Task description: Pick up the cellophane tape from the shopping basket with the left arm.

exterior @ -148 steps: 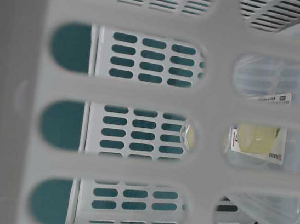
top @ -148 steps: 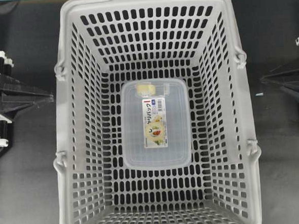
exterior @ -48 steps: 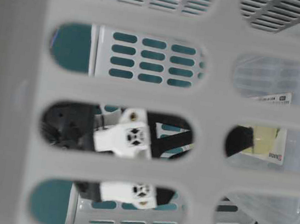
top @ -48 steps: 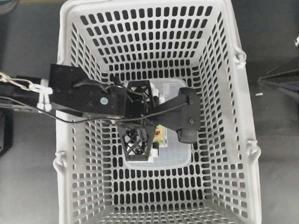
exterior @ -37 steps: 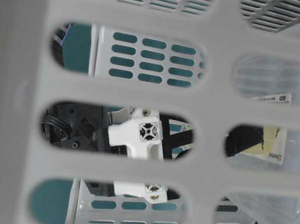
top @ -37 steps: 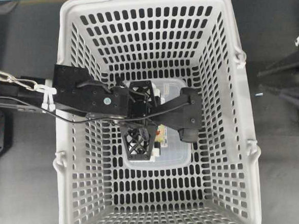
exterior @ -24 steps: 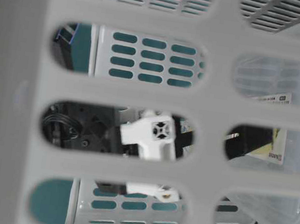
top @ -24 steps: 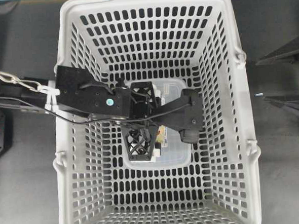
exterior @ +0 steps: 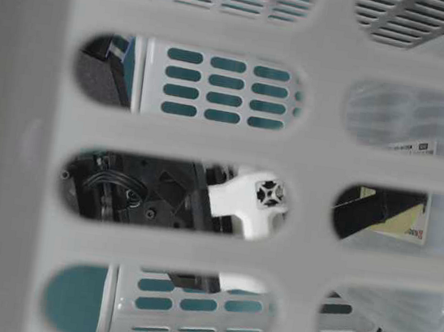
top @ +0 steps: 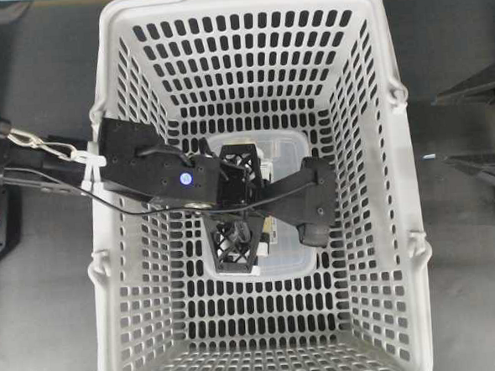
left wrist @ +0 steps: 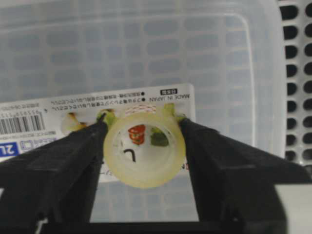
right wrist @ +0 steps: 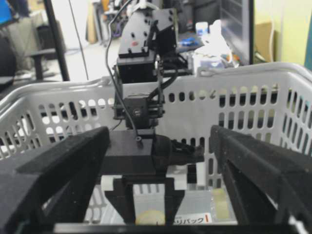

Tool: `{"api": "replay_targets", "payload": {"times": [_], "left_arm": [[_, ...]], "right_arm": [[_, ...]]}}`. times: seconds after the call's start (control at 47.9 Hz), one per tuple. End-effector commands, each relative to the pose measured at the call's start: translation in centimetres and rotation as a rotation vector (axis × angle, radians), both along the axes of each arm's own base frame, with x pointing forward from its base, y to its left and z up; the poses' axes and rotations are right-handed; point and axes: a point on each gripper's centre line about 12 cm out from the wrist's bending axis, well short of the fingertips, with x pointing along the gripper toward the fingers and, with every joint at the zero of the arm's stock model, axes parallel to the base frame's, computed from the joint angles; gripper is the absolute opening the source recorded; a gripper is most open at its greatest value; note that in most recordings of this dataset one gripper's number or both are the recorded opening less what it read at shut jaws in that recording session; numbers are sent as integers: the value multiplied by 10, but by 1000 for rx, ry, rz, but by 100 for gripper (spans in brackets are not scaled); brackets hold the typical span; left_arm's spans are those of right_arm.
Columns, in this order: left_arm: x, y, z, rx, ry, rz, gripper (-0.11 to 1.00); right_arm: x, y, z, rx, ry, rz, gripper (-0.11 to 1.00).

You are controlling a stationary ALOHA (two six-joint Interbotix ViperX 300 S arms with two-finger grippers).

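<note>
The cellophane tape is a pale yellow translucent roll standing on the white label of a clear plastic box on the floor of the shopping basket. My left gripper reaches down into the basket, with a black finger pressed against each side of the roll. The roll still rests on the box lid. From overhead the left gripper and its wrist camera hide the roll. The table-level view shows a black finger tip and a strip of the yellow tape through the slots.
The left arm crosses the basket's left rim. My right gripper stands open outside the basket's right side. High slotted walls close in all round. A yellowish patch shows at the box's far end.
The left gripper has sunk a little deeper and its fingers have closed in from wide open onto the roll. The right gripper has gone from shut to wide open.
</note>
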Motion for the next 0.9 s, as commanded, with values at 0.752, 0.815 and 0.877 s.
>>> {"api": "replay_targets", "payload": {"times": [0.752, 0.815, 0.877], "left_arm": [[-11, -3, 197, -1, -103, -2, 50], [-9, -3, 201, -2, -102, 0, 50], [-8, -3, 200, -1, -95, 0, 50]], "right_arm": [[1, 1, 6, 5, -20, 4, 80], [1, 1, 6, 5, -20, 4, 80], [1, 1, 6, 5, -20, 4, 80]]}}
